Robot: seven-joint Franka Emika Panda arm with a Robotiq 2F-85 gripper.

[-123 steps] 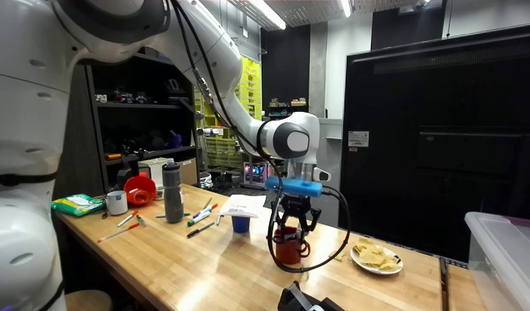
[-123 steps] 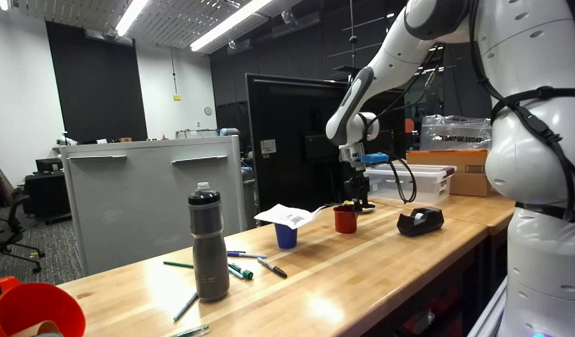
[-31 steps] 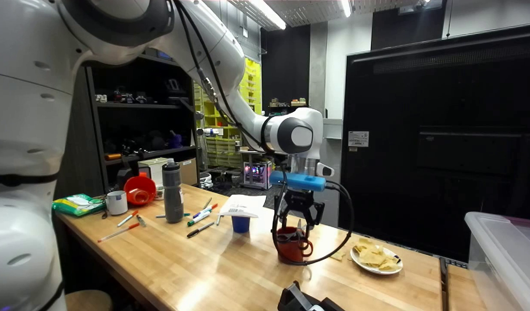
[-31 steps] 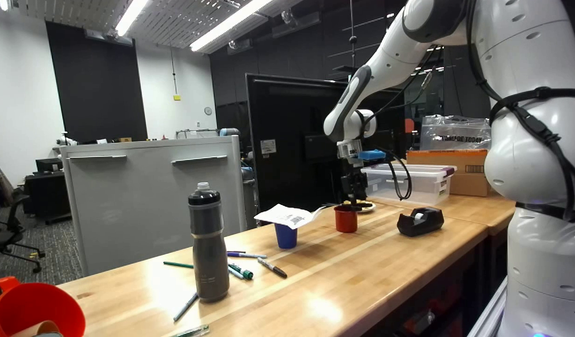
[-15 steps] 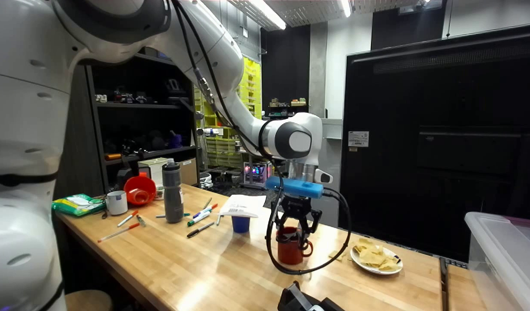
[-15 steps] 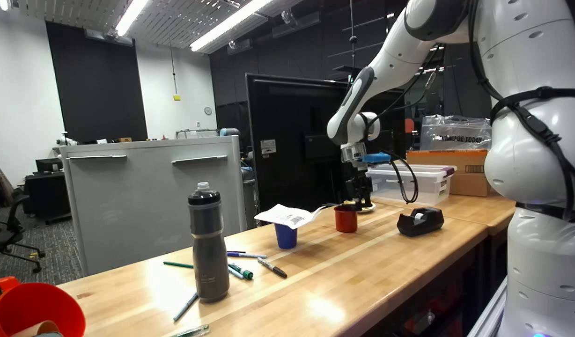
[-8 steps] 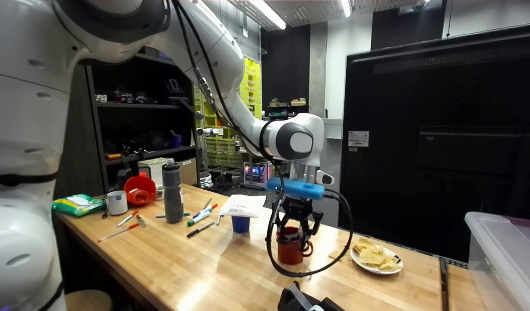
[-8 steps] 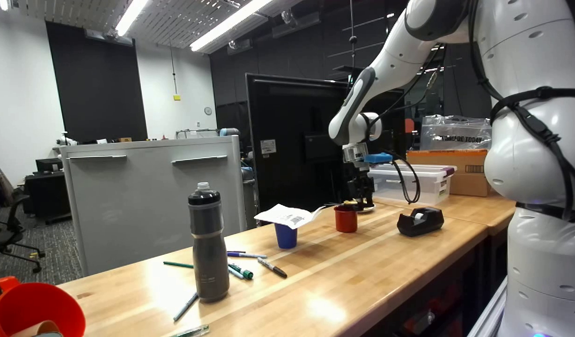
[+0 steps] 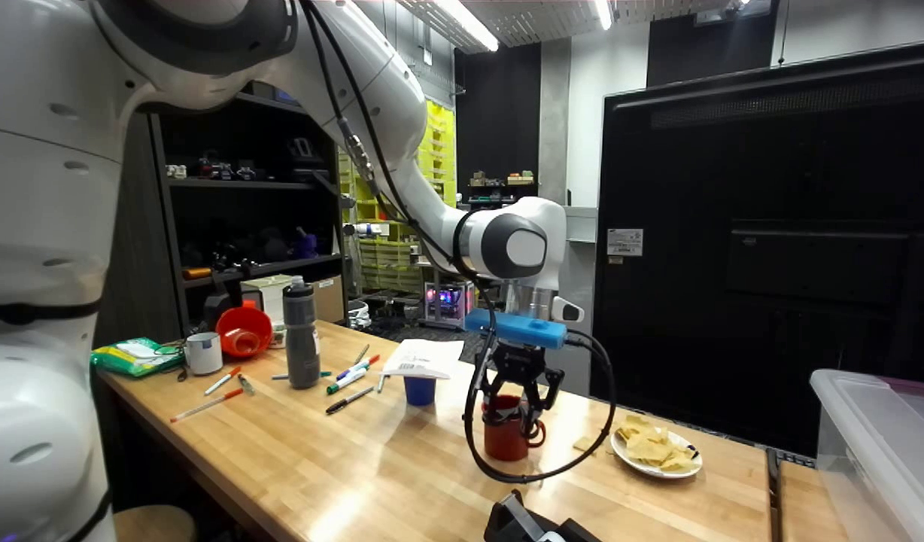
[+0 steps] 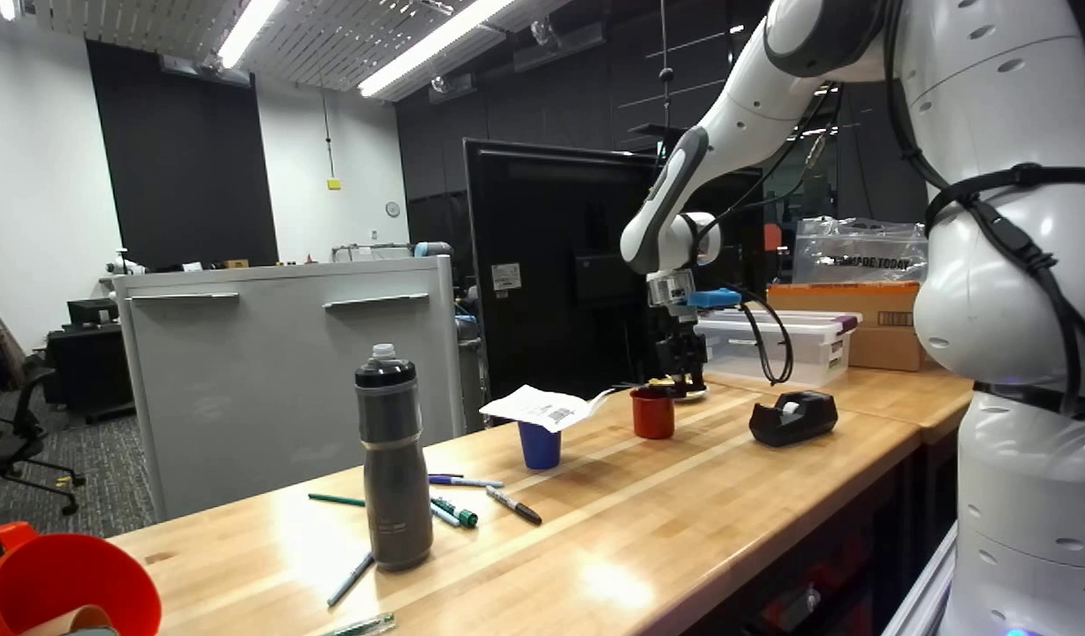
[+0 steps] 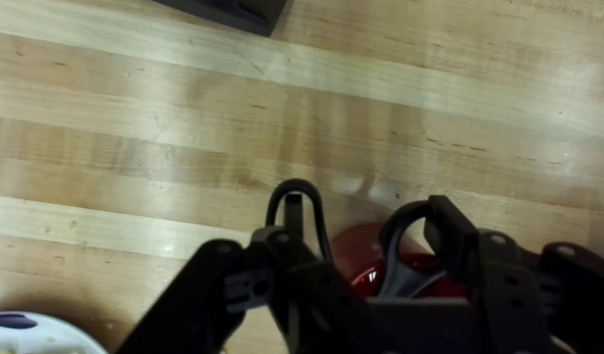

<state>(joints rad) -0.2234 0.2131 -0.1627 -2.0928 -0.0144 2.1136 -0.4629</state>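
Grey-and-black scissors (image 11: 403,279) sit in the red mug (image 9: 507,446) on the table (image 9: 402,482); just over the mug, the hand (image 11: 368,211) is spread partway, its fingers (image 11: 452,241) close to the handle loops (image 11: 297,185) (whether they touch is unclear). A plate (image 9: 658,473) of chips (image 9: 650,447) lies near.

the butcher-block tabletop (image 10: 595,530) is wood with a glossy, varnished sheen. the mug (image 10: 653,417) looks smooth, glazed and shiny; the scissors (image 11: 399,279) show dull, plastic-looking handles. the gripper (image 11: 367,215) is mostly matt. near the tabletop edge facing a metal-looking cabinet (image 10: 286,389), a matt paper sheet (image 10: 542,407) lies over a dull plastic cup (image 10: 540,449). the squeeze bottle (image 10: 397,495) is smooth, satin plastic. toward the end edge, the tape dispenser (image 10: 783,429) is low-sheen plastic; beyond it, the storage bin (image 10: 772,353) is clear, glossy plastic.
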